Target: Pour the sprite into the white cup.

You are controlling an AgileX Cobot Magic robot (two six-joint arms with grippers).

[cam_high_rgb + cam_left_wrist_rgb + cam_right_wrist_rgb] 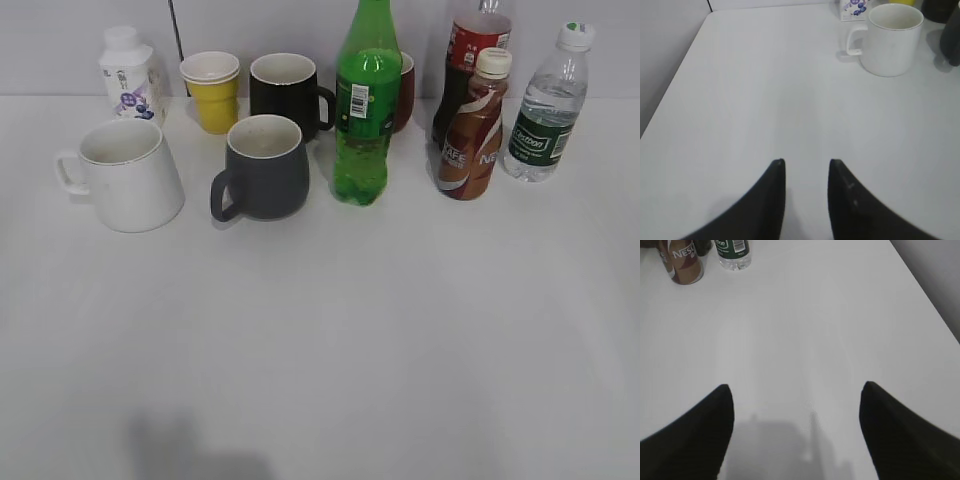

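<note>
Nearest, both hands hover over bare worktop (330, 340), holding nothing. Right hand (797, 390) is spread wide, its fingers far apart; left hand (806, 165) shows only a narrow gap between its fingers, touching nothing. Farther off, the white cup (128, 175) stands upright at far left, handle pointing left, beside a grey mug (264, 167). Right of that mug stands the sprite (365, 100), upright, with brown (473, 125) and clear bottles (547, 105) farther right.

Black tapered claw (806, 162) fingers, matte
</note>
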